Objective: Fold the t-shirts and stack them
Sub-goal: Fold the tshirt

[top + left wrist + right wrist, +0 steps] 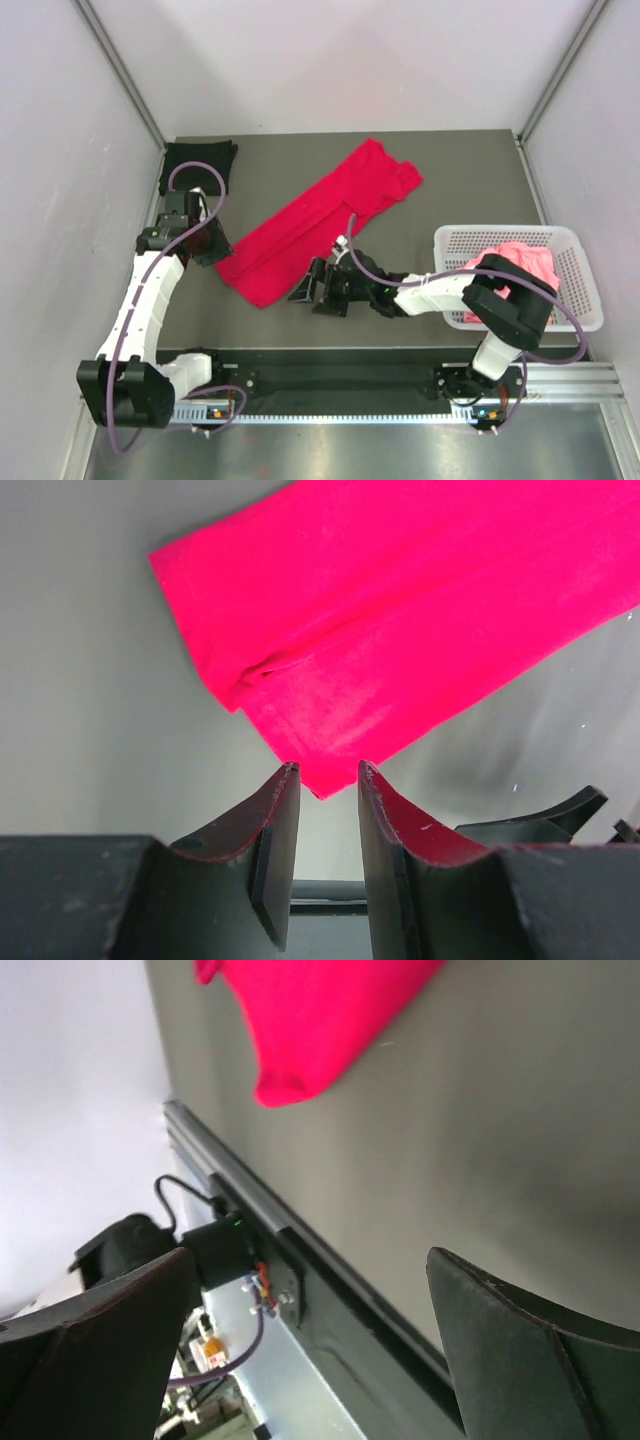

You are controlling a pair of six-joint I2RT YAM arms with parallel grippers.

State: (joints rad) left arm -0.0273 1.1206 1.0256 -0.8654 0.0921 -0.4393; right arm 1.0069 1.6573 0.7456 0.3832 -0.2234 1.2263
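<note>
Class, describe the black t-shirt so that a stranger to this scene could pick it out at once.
Find the grey table and look to its far left corner. There lies the black t-shirt, a compact bundle. It is the only dark garment: the red t-shirt stretches across the middle, and the pink t-shirt sits in the white basket at the right.

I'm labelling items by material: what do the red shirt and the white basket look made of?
The red shirt looks like soft knit cloth, perhaps cotton, matte: it lies limp with creases and folds. The white basket looks like moulded plastic, faintly glossy: stiff lattice walls holding their shape.
</note>
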